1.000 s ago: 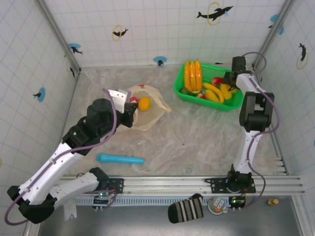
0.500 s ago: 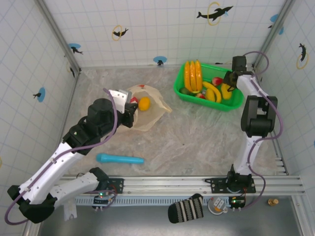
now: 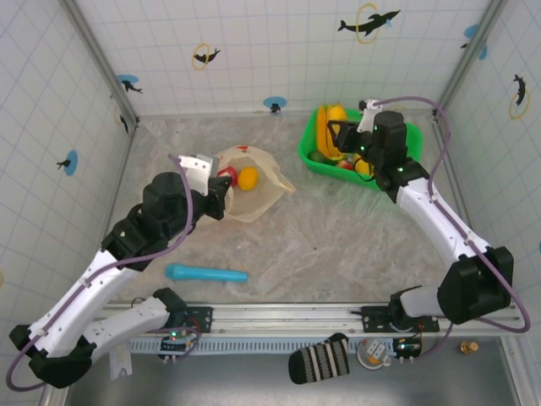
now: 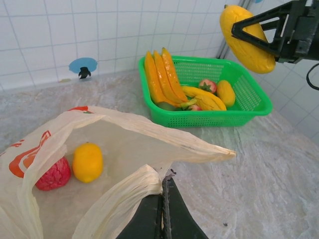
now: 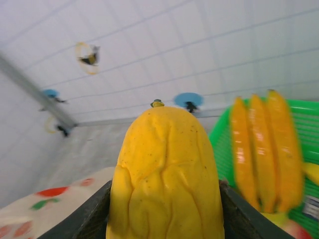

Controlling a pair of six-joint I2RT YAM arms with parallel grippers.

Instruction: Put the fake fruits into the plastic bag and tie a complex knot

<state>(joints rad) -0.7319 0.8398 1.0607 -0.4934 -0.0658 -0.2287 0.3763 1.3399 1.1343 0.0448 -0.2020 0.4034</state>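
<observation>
Fake fruits (image 4: 199, 97) mostly lie in the green basket (image 4: 219, 118) at the far right of the table (image 3: 338, 245), while a round yellow one (image 4: 87, 162) and a red one (image 4: 52, 174) sit inside the plastic bag (image 4: 149, 135) to its left. The right pincer (image 5: 164, 191) grips a long yellow fruit (image 5: 167, 149) between its jaws, in the air over the basket. The left pincer (image 4: 162, 201) is closed at the bag's mouth, apparently pinching its gathered rim.

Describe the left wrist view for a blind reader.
The left gripper pinches the open plastic bag; a small yellow fruit and a red fruit lie inside. Beyond, the right gripper holds a bumpy yellow fruit above a green basket.
</observation>
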